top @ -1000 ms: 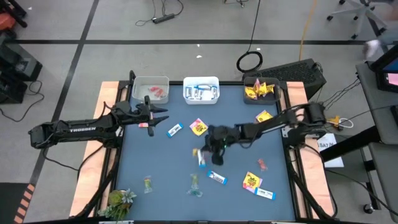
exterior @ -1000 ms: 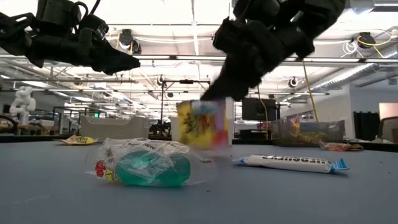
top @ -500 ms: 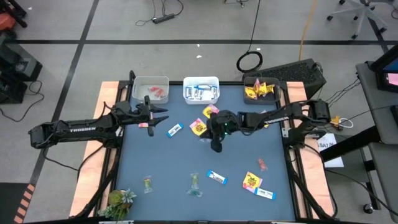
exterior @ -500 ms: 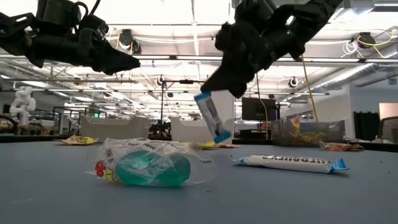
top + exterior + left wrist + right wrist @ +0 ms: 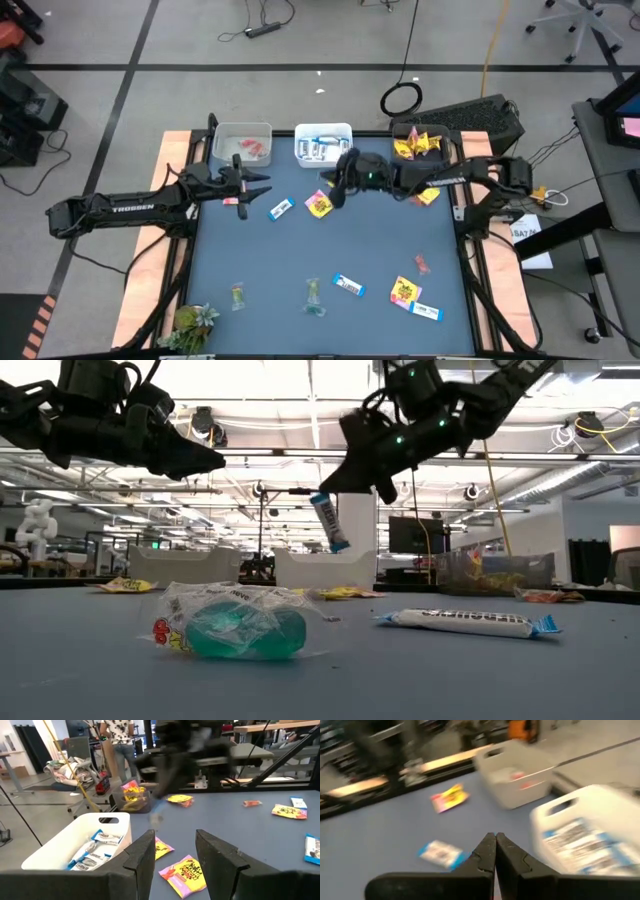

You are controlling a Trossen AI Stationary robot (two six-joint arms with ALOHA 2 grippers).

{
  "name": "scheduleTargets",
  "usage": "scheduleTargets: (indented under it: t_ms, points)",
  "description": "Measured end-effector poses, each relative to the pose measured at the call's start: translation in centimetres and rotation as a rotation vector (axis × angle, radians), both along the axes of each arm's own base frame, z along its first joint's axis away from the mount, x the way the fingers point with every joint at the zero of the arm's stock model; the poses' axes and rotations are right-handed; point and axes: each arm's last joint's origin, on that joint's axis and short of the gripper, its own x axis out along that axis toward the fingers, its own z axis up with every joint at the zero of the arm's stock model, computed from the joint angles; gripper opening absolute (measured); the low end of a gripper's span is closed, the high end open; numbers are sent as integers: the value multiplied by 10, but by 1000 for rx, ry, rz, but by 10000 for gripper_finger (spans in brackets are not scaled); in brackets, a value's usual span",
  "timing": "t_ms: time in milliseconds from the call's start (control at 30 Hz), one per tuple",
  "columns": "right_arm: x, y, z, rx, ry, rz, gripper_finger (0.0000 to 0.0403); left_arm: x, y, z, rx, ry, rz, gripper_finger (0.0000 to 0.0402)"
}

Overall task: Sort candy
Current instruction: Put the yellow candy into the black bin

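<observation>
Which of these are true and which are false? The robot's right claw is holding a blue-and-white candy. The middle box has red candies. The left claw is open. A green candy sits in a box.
1. The right gripper holds a blue-and-white candy bar: true.
2. The middle bin holds red candies: false, it holds blue-and-white bars.
3. The left gripper is open: true.
4. The clear-green candy sits in a bin: false, it lies on the table.
</observation>
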Motion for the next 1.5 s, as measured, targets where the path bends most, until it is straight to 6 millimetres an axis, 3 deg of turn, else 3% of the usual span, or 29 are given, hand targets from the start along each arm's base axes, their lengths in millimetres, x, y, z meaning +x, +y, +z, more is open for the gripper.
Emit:
scheduleTargets:
  t_ms: [233, 467, 633, 767, 933, 1167, 1233, 1333, 1400, 1500]
  points:
    - [-6, -67, -1, -17, -27, -115, 0, 0, 0, 1, 3, -7, 0, 148]
    - [11, -128, -13, 0, 52, -184, 0, 0, 0, 1, 2, -6, 0, 148]
    - [21, -157, -27, 50, 141, -203, 0, 0, 0, 0, 2, -4, 0, 148]
    - [23, -167, -35, 91, 206, -230, 1, 0, 0, 0, 2, -3, 0, 148]
    - [19, -168, -33, 79, 250, -217, 33, 0, 0, 0, 1, -2, -1, 148]
    - [14, -143, 3, -27, 326, -131, 98, 0, 0, 0, 2, -2, -1, 148]
    - [14, -129, 6, -60, 404, -129, 89, 0, 0, 0, 2, -2, -1, 148]
    - [17, -106, 8, -118, 477, -120, 44, 0, 0, 0, 2, -2, -1, 148]
    - [18, -89, 2, -128, 492, -94, 13, 0, 0, 0, 1, 0, -1, 148]
    - [13, -64, -13, -87, 507, -60, 12, 0, 0, -1, -3, 8, -1, 148]
